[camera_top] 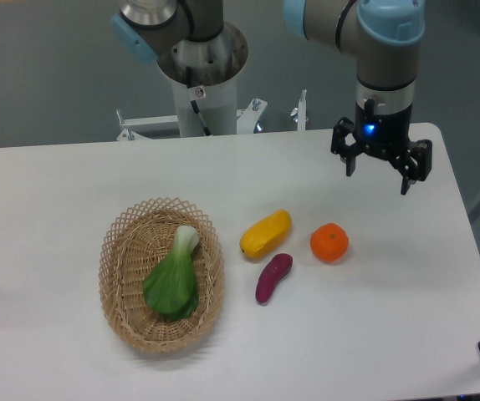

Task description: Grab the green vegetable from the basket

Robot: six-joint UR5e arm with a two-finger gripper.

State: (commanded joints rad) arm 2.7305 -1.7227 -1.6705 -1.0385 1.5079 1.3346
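A: Where's the end effector [380,171]?

B: Far right of the bench [56,192], fingers spread, holding nothing, hanging above the surface.

A: And the green vegetable [174,280]?

B: Lying in the basket [119,251], well apart, to the left of the end effector in the picture and nearer the camera. Long axis runs near-to-far, slightly tilted; pale stalk at the far end, leaves near.

A: Anything between?

B: Yellow fruit [265,234], purple sweet potato [273,277], orange [329,242].
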